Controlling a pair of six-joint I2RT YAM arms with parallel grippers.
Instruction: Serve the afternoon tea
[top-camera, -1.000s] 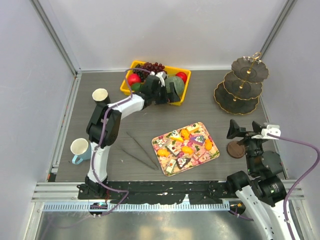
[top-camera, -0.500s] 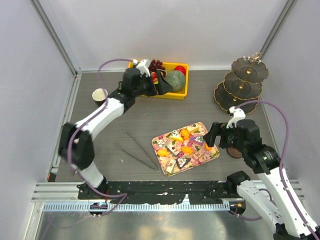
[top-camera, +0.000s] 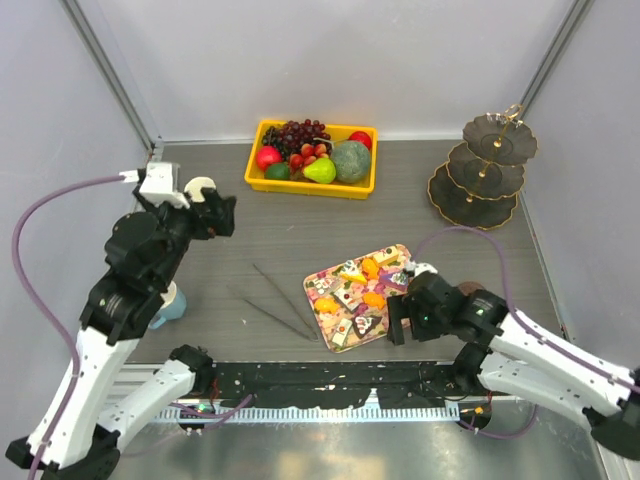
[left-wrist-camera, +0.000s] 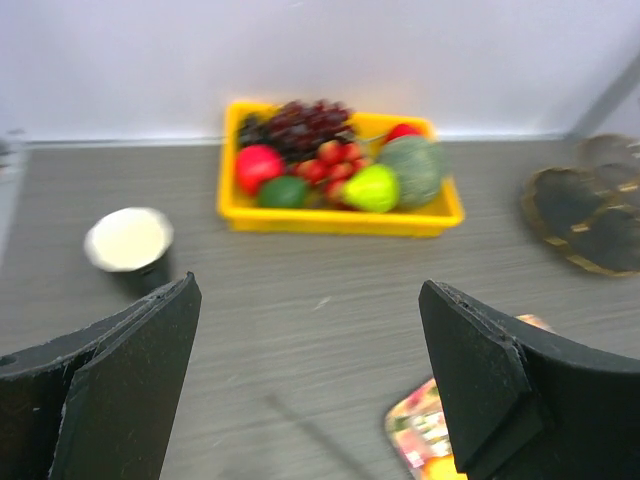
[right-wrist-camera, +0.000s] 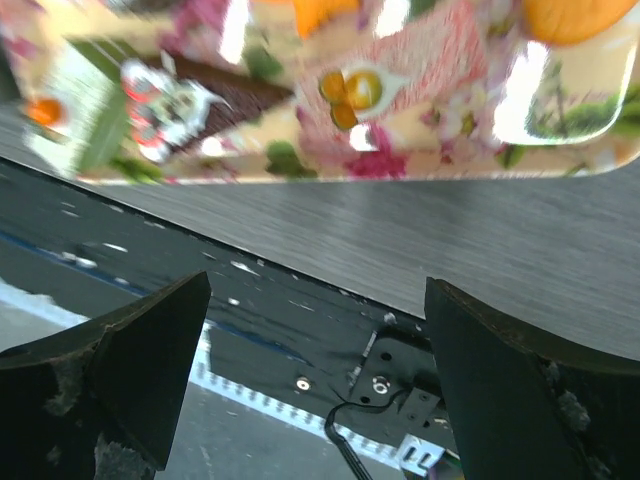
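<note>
Left gripper (top-camera: 216, 214): fingers spread wide, nothing between them, raised over the left side of the table (top-camera: 330, 225). The black cup (left-wrist-camera: 130, 243) stands upright just past it with a pale inside, partly hidden behind the fingers in the top view. The light-blue cup (top-camera: 171, 307) sits nearer the front-left edge, mostly covered by the left arm. Far ahead in the wrist view is a yellow bin (left-wrist-camera: 340, 218) of fruit against the back wall.

Right gripper (right-wrist-camera: 320, 390): jaws apart and empty, hanging over the table's front edge, just beside the near right corner of the floral tray (top-camera: 312, 290). On the tray are the cake pieces (right-wrist-camera: 215, 95) (a dark wedge and a green slice show in the blurred wrist view), and the orange pastries (top-camera: 371, 268) lie around its middle.

Two thin dark tongs (top-camera: 285, 300) lie flat on the table left of the tray, not touching it. The three-tier stand (top-camera: 480, 172) stands upright in the back-right corner, well apart from both grippers, tiers bare.
</note>
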